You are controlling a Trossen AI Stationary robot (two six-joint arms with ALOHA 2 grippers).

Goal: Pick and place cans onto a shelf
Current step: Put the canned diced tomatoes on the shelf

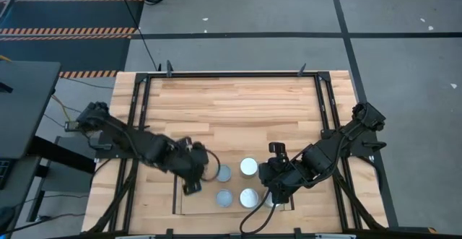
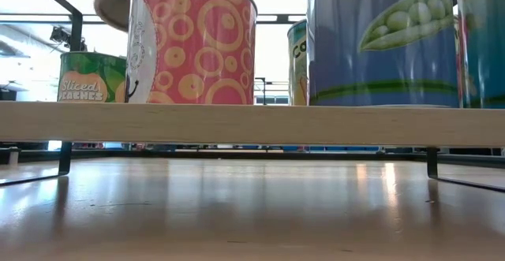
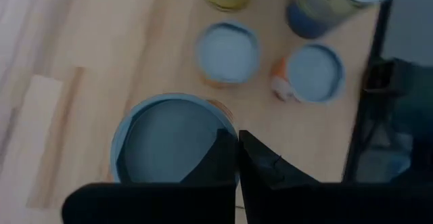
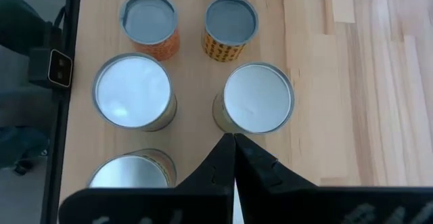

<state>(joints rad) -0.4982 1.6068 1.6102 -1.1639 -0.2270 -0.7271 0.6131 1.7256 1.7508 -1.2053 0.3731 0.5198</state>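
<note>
Several cans with round silver-white or grey-blue tops stand in a cluster on the shelf [image 1: 180, 198] near the table's front edge; the nearest tops show in the high view [image 1: 248, 167] [image 1: 224, 173]. The low view shows them upright on the shelf's wood base [image 2: 252, 124]: a pink one [image 2: 193, 40], a blue pea one [image 2: 383, 40]. My left gripper [image 1: 196, 172] is shut at the cluster's left, on the rim of a grey-blue can top [image 3: 169, 139]. My right gripper [image 1: 273, 188] is shut over the cluster's right part, its tips beside a silver-white top [image 4: 257, 99]. My left gripper [image 3: 237, 153] carries this can in the air, its shut fingers pinching one side of the grey-blue top's rim [image 3: 223, 119] from above.
A large black frame [image 1: 317, 87] edges the table, with bare wood inside it toward the far edge. The shelf's thin dark rails [image 2: 67, 147] rise at its ends. The cans stand close together with narrow gaps [image 4: 193, 92] between them.
</note>
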